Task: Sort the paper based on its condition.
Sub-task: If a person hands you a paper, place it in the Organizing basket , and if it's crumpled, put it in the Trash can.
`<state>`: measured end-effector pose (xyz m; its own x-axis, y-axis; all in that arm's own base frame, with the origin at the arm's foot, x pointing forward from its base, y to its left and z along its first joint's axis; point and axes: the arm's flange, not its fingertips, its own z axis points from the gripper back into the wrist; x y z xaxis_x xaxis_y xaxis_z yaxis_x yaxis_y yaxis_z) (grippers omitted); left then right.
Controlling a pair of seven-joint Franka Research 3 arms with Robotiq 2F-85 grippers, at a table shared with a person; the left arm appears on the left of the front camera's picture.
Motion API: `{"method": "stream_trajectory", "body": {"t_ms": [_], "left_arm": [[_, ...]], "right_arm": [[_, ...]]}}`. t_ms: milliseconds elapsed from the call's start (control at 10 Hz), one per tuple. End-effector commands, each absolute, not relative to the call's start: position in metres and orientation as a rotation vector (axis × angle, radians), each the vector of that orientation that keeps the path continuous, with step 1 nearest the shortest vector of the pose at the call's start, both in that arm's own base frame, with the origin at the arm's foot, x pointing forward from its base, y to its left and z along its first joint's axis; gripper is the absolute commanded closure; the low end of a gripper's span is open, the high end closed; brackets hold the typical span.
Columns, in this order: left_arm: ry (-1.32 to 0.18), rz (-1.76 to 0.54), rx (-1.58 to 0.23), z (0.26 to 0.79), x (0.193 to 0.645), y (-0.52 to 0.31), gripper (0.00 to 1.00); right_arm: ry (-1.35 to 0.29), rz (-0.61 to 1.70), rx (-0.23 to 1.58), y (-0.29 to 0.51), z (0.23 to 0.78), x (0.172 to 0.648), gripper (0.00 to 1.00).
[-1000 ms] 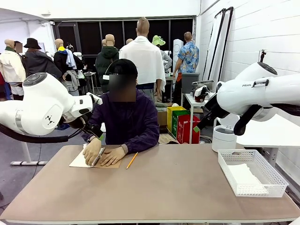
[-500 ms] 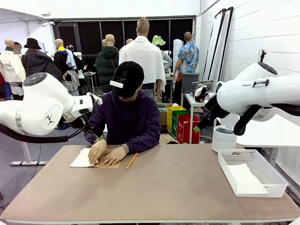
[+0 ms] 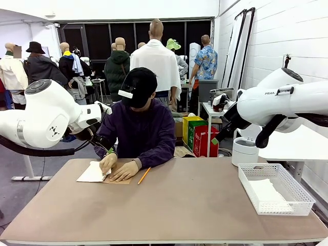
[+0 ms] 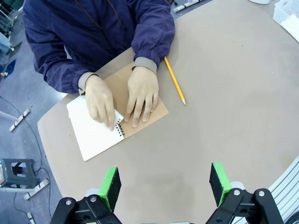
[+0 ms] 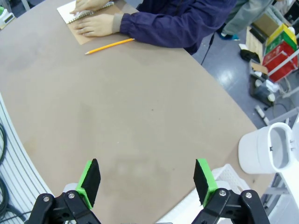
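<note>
- A person at the far side of the grey-brown table (image 3: 195,205) presses both hands on an open spiral notebook with a brown card cover (image 4: 160,109), at the table's ten o'clock in the front view.
- One hand (image 4: 100,102) works at the notebook's white page (image 4: 91,135) near the wire spine; the other hand (image 4: 141,91) lies flat on the cover.
- The step in hand appears to be the person freeing a page, so nothing is ready to sort yet.
- The left gripper (image 4: 164,175) hangs above the table with its jaws spread wide and nothing between them; the right gripper (image 5: 145,175) is likewise wide and empty.
- The loose white paper (image 3: 266,192) lies in a white mesh basket (image 3: 245,187) at three o'clock (how many sheets cannot be told).
- The next move likely calls for a freed sheet within reach, a reading of whether it is flat or crumpled, and a light pinch at its edge.
- Counted: two grippers, two hands, one notebook, one basket, and one yellow pencil (image 4: 174,86) at the notebook's three o'clock.
</note>
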<state>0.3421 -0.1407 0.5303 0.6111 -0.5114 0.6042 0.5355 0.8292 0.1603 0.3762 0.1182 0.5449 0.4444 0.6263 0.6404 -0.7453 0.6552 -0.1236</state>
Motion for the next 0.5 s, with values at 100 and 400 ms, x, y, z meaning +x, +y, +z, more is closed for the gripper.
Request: {"method": "stream_trajectory", "body": {"t_ms": [100,400], "left_arm": [[-0.684,-0.603,-0.037,0.5298,0.3425,-0.1395,0.0],[-0.684,-0.603,-0.037,0.5298,0.3425,-0.1395,0.0]], "right_arm": [[-0.708,0.846,0.176,0.1181,0.5441,0.3757,0.0],[-0.708,0.846,0.176,0.1181,0.5441,0.3757,0.0]]}}
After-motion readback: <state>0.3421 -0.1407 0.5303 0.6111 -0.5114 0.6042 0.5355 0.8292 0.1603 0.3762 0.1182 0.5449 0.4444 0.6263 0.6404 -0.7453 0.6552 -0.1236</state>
